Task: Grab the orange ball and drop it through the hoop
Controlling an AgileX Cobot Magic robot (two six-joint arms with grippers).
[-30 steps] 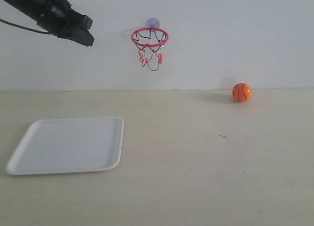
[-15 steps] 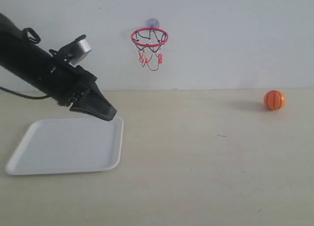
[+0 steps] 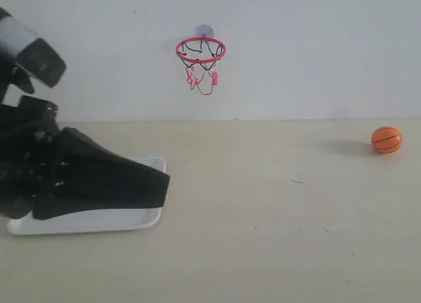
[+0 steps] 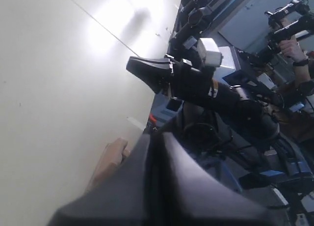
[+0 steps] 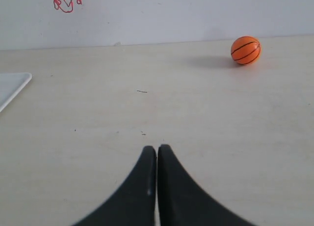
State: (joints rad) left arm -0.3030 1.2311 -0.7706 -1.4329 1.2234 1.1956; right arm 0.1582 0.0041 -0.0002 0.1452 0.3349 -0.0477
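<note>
The orange ball [image 3: 386,139] lies on the table at the far right, near the back wall; the right wrist view has the ball [image 5: 246,50] far ahead of my right gripper [image 5: 157,148], which is shut and empty. The hoop [image 3: 200,50] hangs on the wall with its red ring and string net; only the net's lower strings [image 5: 64,0] reach into the right wrist view. My left gripper [image 3: 164,185] looms large at the left over the tray, shut with nothing in it, its fingers [image 4: 156,138] pressed together. The ball touches neither gripper.
A white tray [image 3: 85,221] lies at the front left, mostly covered by the left arm; its corner [image 5: 10,86] shows in the right wrist view. The left wrist view looks across at the other arm [image 4: 196,84] and at equipment beyond the table.
The ball has rolled to the right along the back of the table. The left arm has swung nearer and now sits high above the table, close to the camera.
</note>
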